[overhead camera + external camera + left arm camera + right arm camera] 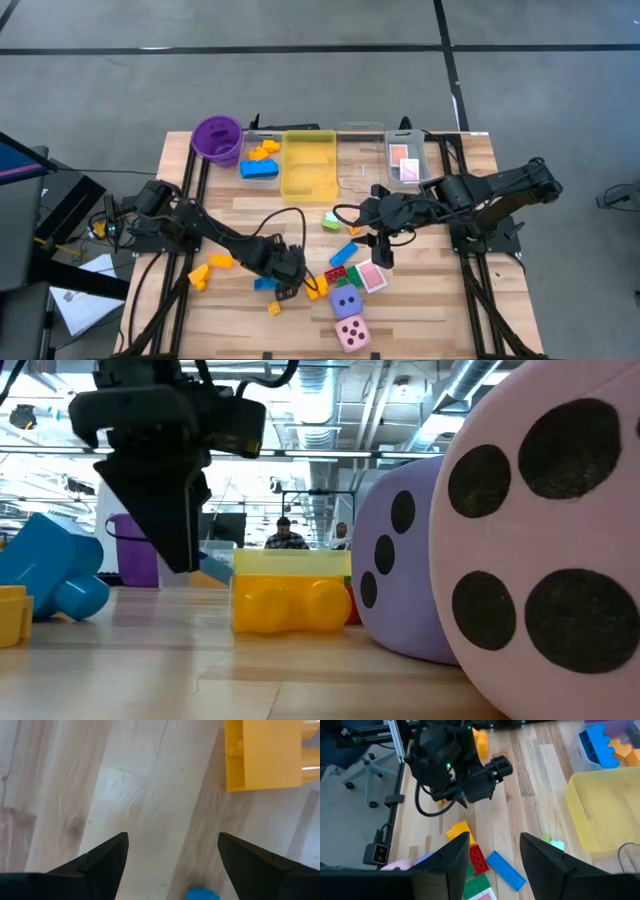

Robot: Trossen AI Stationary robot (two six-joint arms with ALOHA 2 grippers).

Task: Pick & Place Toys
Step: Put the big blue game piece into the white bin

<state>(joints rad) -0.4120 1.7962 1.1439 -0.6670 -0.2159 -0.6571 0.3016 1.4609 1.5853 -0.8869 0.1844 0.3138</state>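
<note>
Left hand: the left hand point(289, 283) is low over the front of the table point(420, 320), its two fingers point(100, 860) spread apart with only bare wood between them; it holds nothing.
Near the left hand: a yellow brick point(262, 755) lies just ahead of it and a blue brick point(202, 894) sits between the fingers' roots; in the low view the yellow brick point(290, 598) stands just beside the hand.
Right hand: the right hand point(383, 252) hangs above the loose bricks near mid-table, fingers point(452, 857) narrowly parted and empty.
Toys on the table: a red brick point(479, 859), a blue flat brick point(506, 869) and a playing card point(372, 277) lie under the right hand; the purple die point(346, 301) and pink die point(352, 333) sit at the front edge, touching.
Back row: purple cup point(217, 138), clear tray with bricks point(258, 163), yellow tray point(309, 165), clear tray with cards point(407, 163).
</note>
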